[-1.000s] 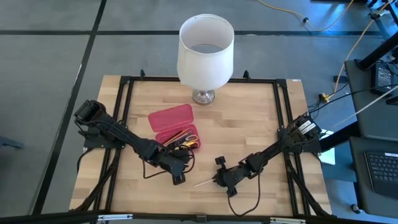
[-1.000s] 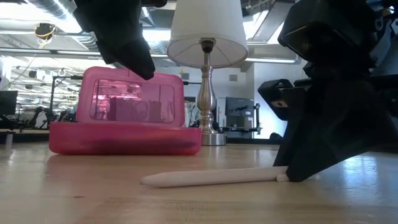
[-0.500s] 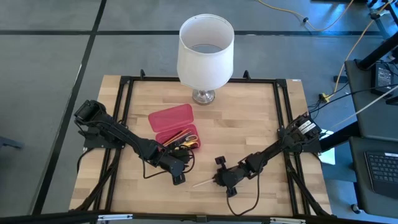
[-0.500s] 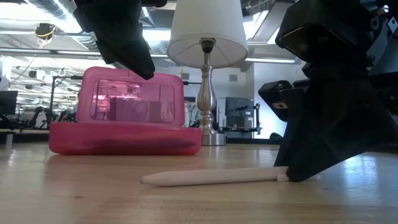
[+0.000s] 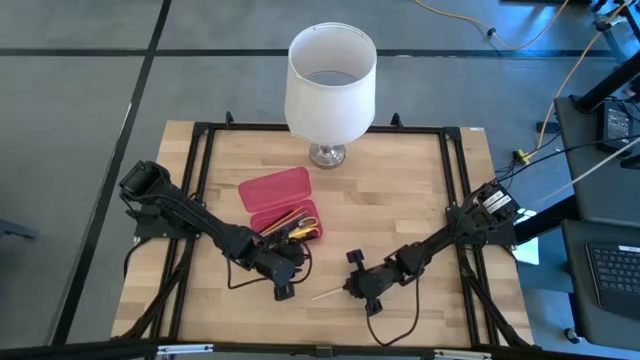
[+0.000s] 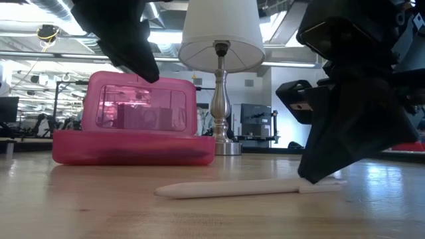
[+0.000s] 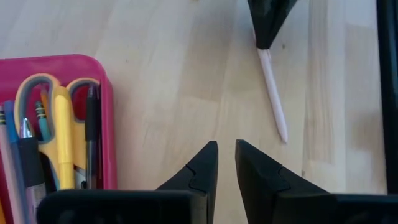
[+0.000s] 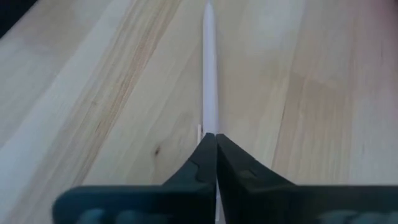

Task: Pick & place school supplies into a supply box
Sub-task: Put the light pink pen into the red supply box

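My right pincer (image 8: 216,142) is shut, empty, just over one end of the pale pen (image 8: 209,74), which lies flat on the table (image 5: 400,210) near its front edge. My left pincer (image 7: 226,155), fingers a narrow slit apart and empty, hovers just beside the open red supply box (image 5: 283,203) holding scissors (image 7: 61,118) and pens.

left gripper (image 5: 283,288) raised, fingers slightly parted | right gripper (image 5: 350,290) low, fingers pinched together

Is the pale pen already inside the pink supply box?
No, the pale pen lies on the wooden table outside the supply box, its end just under the right gripper's closed fingers.
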`<state>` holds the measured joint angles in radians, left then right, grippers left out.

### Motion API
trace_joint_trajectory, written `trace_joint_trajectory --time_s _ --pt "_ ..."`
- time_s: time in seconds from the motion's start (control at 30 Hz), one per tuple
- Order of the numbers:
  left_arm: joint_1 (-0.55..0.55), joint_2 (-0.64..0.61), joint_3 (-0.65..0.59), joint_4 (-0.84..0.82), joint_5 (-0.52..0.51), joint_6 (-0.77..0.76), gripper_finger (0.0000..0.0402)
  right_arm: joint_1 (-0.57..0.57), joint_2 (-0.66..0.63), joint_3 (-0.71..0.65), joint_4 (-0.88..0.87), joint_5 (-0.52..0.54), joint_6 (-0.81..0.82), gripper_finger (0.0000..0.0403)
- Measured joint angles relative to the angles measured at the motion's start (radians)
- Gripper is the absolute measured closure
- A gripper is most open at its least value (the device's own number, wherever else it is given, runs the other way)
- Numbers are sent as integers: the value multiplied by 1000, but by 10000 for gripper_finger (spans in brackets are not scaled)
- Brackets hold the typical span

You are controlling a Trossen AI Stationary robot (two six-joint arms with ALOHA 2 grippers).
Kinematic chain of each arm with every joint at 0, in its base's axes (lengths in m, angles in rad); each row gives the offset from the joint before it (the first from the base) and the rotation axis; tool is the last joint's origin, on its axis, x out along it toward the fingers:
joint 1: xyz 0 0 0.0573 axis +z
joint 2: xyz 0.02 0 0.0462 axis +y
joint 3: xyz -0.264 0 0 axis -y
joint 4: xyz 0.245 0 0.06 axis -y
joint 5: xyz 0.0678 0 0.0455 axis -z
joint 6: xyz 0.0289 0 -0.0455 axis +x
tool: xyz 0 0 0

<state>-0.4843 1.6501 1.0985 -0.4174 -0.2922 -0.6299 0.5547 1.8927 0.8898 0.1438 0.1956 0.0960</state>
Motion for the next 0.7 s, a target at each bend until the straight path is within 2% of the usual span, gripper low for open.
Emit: trace_joint_trajectory --time_s 0.13,0.27,0.47,0.7 --pt "0 0 0 3 1 -1 354 0 -3 1 -10 -11 3 400" --pt "-2 0 0 18 1 -3 355 0 -4 2 -18 -14 4 385" --pt "-6 39 0 152 42 38 351 0 -4 2 -24 -15 4 374" --pt "-28 128 0 315 85 133 342 0 -6 4 -50 -14 58 397"
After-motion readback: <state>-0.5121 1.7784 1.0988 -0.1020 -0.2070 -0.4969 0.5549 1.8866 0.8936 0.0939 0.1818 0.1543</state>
